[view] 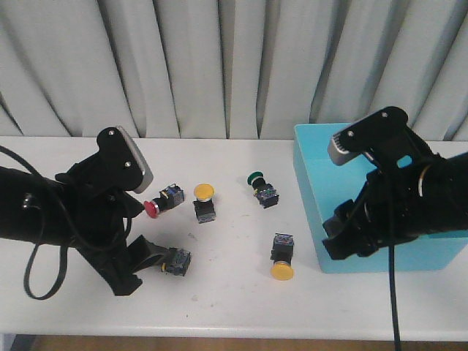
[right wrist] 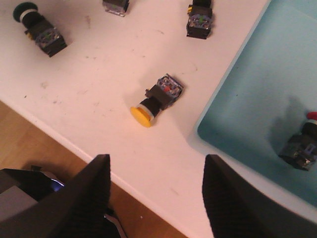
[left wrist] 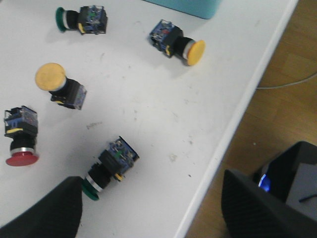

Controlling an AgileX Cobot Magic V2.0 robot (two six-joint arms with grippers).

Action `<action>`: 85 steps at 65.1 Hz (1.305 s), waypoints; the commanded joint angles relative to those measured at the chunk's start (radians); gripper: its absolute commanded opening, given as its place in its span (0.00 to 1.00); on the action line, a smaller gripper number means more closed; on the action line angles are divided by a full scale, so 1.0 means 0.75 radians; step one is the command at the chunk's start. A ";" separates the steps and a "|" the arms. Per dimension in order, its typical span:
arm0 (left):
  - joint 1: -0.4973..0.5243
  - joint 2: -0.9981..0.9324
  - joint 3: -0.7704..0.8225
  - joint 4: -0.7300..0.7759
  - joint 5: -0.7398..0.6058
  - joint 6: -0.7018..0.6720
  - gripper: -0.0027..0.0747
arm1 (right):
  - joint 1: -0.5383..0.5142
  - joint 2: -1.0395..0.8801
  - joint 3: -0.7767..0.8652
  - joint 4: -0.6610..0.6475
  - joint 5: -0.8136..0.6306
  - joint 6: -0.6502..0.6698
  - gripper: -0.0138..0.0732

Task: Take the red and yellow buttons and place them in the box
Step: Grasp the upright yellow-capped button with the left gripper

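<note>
Right gripper point(right wrist: 156, 198), jaws part open and empty beside the box point(view: 311, 190), should centre over the nearest yellow button point(right wrist: 157, 99), gripping its black body.

Count on table, front view: 5 push-button switches outside the box
- red cap: 1, the red button point(view: 153, 209)
- yellow cap: 2, the upright yellow button point(view: 205, 193) and the fallen yellow button point(view: 281, 270)
- green cap: 2, the far green button point(view: 257, 178) and the near green button point(left wrist: 110, 168)

Inside the box point(right wrist: 257, 94): 1 switch point(right wrist: 300, 147), red at its cap edge

Boxes: 1
</note>
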 commanded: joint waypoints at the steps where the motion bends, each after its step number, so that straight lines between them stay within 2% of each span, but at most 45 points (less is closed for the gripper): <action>1: -0.002 0.038 -0.051 -0.018 -0.133 -0.012 0.75 | 0.007 -0.092 0.020 0.001 -0.079 -0.015 0.62; 21: 0.004 0.474 -0.420 0.206 -0.103 -0.007 0.74 | 0.006 -0.121 0.041 0.000 -0.086 -0.031 0.62; 29: 0.029 0.637 -0.593 0.207 -0.067 0.037 0.74 | 0.006 -0.121 0.041 0.000 -0.086 -0.033 0.62; 44: 0.065 0.949 -0.972 0.174 0.137 0.156 0.74 | 0.006 -0.121 0.041 0.000 -0.086 -0.047 0.62; 60: 0.076 1.228 -1.319 0.158 0.300 0.165 0.74 | 0.006 -0.121 0.041 0.000 -0.081 -0.047 0.62; 73: 0.076 1.350 -1.440 0.126 0.341 0.162 0.72 | 0.006 -0.121 0.041 0.000 -0.081 -0.047 0.62; 85: 0.076 1.350 -1.440 0.128 0.322 0.162 0.58 | 0.006 -0.121 0.041 0.000 -0.081 -0.047 0.62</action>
